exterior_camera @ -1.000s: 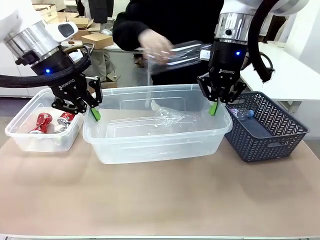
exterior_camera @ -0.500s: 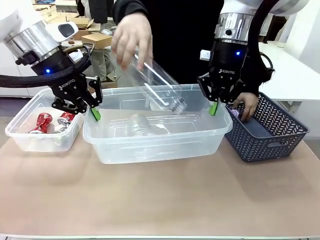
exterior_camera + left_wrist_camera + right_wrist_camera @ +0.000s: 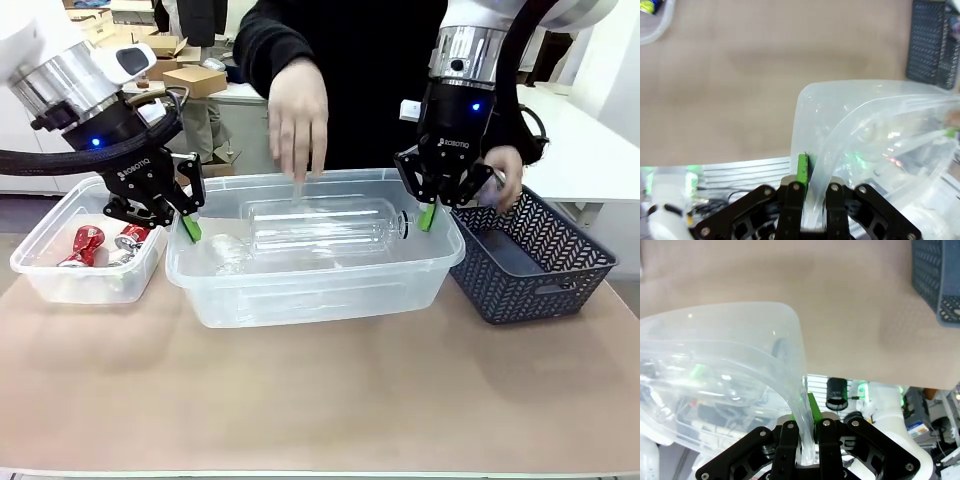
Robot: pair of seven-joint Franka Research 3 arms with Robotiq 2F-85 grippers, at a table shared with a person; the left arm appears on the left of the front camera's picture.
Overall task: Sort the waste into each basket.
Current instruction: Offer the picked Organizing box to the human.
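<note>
Both arms steady the large clear tub (image 3: pixel 300 290): left end effector (image 3: pixel 188 226) and right end effector (image 3: pixel 428 215) pinch its rim while a person's hand (image 3: pixel 298 115) drops a clear bottle (image 3: pixel 320 224) inside. Next, likely waste from the grey basket (image 3: pixel 540 270).

- The clear bottle (image 3: pixel 322 224), held tilted above the big tub (image 3: pixel 310 290) half a second ago, now lies on its side inside it.
- The person's hand (image 3: pixel 298 112) has let go and hangs above the bottle.
- The person's other hand (image 3: pixel 503 172) has risen from the grey basket (image 3: pixel 535 262).
</note>
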